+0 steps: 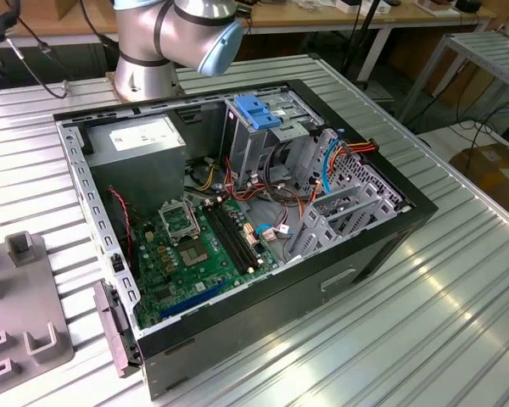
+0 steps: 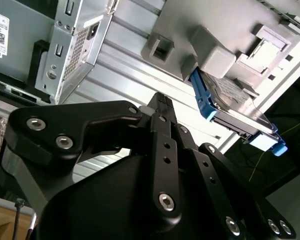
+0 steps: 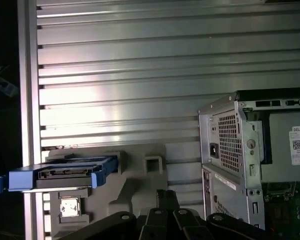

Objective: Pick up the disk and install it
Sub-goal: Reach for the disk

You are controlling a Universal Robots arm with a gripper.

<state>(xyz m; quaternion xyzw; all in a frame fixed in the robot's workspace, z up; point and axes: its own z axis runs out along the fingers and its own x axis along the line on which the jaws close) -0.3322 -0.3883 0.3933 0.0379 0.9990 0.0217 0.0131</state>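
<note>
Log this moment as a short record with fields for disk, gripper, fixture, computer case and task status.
disk: black drive in blue rails, standing upright in the grey fixture, outside the computer case
gripper: apart from the disk, not holding it
fixture: on the slatted metal table, beside the computer case
computer case: lying on its side, open, motherboard exposed
task status: disk not yet picked up

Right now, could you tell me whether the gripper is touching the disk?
Apart. In the first wrist view the gripper sits clear of the disk, with bare grey fixture between them.
</note>
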